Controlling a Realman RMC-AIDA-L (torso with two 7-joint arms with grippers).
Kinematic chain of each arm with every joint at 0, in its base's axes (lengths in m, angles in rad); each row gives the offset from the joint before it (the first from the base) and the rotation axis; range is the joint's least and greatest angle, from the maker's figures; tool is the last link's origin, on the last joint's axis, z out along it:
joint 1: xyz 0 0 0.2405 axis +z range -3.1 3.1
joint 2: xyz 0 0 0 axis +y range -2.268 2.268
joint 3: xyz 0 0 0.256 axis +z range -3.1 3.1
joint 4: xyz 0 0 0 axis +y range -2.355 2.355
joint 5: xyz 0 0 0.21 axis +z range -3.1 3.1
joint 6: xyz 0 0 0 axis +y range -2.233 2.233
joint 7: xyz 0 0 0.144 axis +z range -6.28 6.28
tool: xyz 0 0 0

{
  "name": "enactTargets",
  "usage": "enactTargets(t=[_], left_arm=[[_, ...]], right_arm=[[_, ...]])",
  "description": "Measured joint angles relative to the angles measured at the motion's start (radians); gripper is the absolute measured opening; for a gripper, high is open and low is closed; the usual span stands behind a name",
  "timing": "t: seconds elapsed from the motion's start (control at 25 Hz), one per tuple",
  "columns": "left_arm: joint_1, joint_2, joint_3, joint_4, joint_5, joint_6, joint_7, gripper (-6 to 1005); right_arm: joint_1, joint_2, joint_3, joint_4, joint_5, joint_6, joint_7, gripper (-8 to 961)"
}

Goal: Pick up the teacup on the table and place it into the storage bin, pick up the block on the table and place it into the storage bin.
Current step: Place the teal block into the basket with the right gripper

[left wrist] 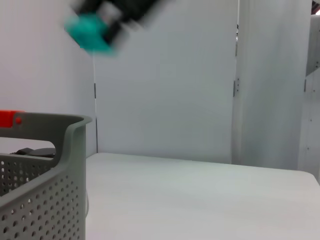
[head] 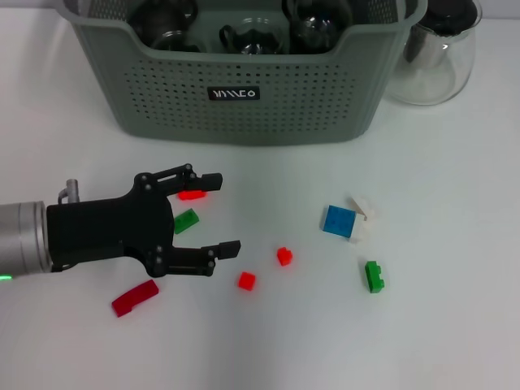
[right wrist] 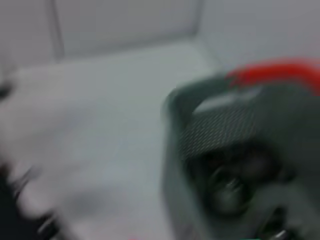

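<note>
White table (head: 455, 341): storage bin (head: 244, 89), glass carafe (head: 435, 57), scattered blocks (head: 337, 221).

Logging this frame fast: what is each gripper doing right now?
Left gripper: open, holding nothing, over the small green block.
Right gripper: not seen in the head view; state cannot be told.

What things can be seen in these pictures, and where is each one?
storage bin: 1, grey-green, far side of the table, black label on its front
dark teaware: several pieces, inside the bin
glass carafe: 1, clear, right of the bin
red blocks: 4, one and one by the left gripper, two mid-table
green blocks: 2, one between the left gripper's fingers, one at right
blue block: 1, touching a white block
table: 1, white
left gripper: 1, black, open, low over the table
right gripper: not in view
</note>
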Motion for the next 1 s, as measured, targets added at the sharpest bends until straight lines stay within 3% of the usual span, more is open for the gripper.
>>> enactTargets(t=[0.12,0.28,0.44,0.48,0.52,0.72,1.0], left_arm=[[-0.004,0.001,0.0,0.0,-0.001,0.0,-0.011,887],[-0.01,0.002,0.0,0.0,-0.002,0.0,-0.016,887],[-0.016,0.002,0.0,0.0,-0.002,-0.002,-0.032,888],[-0.017,0.002,0.0,0.0,-0.002,-0.004,-0.036,888],[-0.018,0.002,0.0,0.0,-0.002,-0.006,-0.038,888],[-0.023,0.002,0.0,0.0,-0.002,-0.01,-0.039,887],[-0.031,0.002,0.0,0.0,-0.003,-0.018,-0.042,887]], right_arm=[[0.056,-0.018,0.002,0.097,-0.062,0.124,0.027,442],[0.108,-0.024,-0.016,0.248,-0.15,0.28,0.03,446],[0.144,-0.023,-0.058,0.427,-0.241,0.444,0.03,450],[0.159,-0.024,-0.076,0.532,-0.277,0.537,0.027,451],[0.159,-0.024,-0.076,0.532,-0.277,0.537,0.027,452],[0.193,-0.02,-0.103,0.768,-0.341,0.787,0.021,456],[0.208,-0.006,-0.11,0.894,-0.438,0.93,0.039,463]])
